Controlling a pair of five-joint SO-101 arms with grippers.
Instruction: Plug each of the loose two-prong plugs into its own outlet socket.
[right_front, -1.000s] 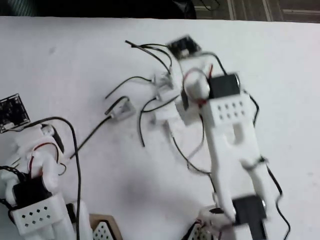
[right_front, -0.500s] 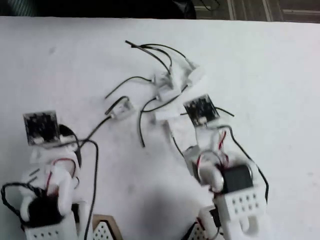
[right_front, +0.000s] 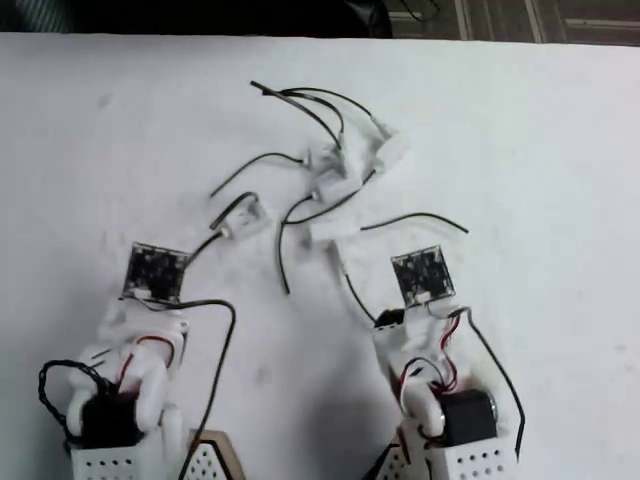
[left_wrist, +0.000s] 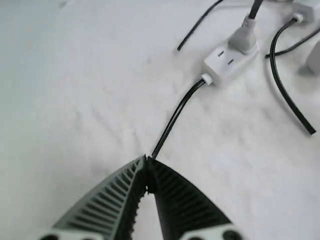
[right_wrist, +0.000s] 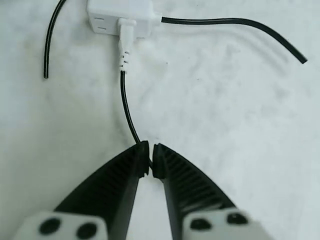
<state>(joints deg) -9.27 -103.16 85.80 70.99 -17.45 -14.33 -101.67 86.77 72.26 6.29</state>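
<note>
Left pincer (left_wrist: 146, 167) and right pincer (right_wrist: 150, 159) both pressed together, apparently empty. Two-prong plug (right_wrist: 126, 36) looks seated in outlet socket (right_wrist: 106, 12). Any retreat should lift clear of black cord (right_wrist: 125, 105).

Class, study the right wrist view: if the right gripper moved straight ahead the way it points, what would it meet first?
Most likely the black cable lying just ahead of the right gripper, then the white plug seated in the outlet block. Its height above the table is unclear.

Bright, even light, perhaps from overhead, soft faint shadows
</note>
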